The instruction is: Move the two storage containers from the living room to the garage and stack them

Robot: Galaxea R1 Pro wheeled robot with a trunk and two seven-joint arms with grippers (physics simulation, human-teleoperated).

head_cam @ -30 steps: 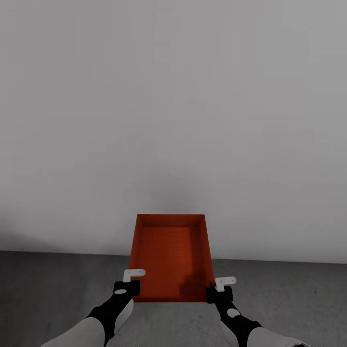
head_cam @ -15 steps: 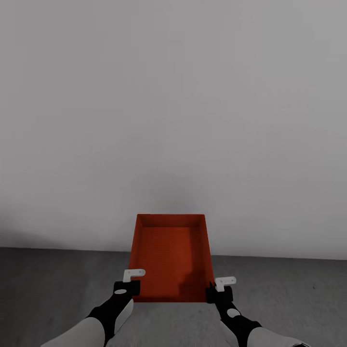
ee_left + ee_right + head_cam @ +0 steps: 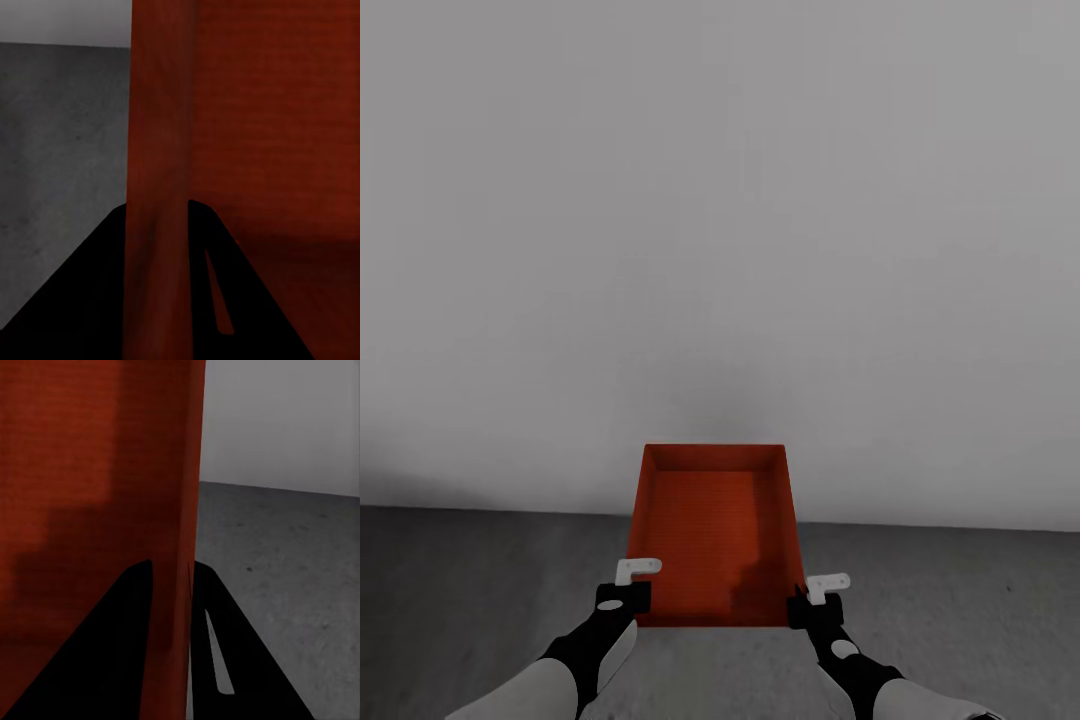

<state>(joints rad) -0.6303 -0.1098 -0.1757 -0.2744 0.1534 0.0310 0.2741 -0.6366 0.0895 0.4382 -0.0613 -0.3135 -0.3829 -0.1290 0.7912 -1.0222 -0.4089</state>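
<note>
- Carrying one orange-red, topless, thin-walled rectangular bin [image 3: 715,535] above the dark grey rough concrete floor [image 3: 480,570], near the plain pale grey wall [image 3: 720,220].
- Pinching the bin's left wall with the left gripper [image 3: 624,597], black fingers [image 3: 97,300] clamped either side.
- Gripping the bin's right wall with the right gripper [image 3: 812,608] likewise.

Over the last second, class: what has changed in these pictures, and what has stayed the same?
The wall-floor line sits slightly higher in the head view, so the camera moved a little. The storage container stays clamped at its near corners by the left gripper and the right gripper, over the concrete floor.
</note>
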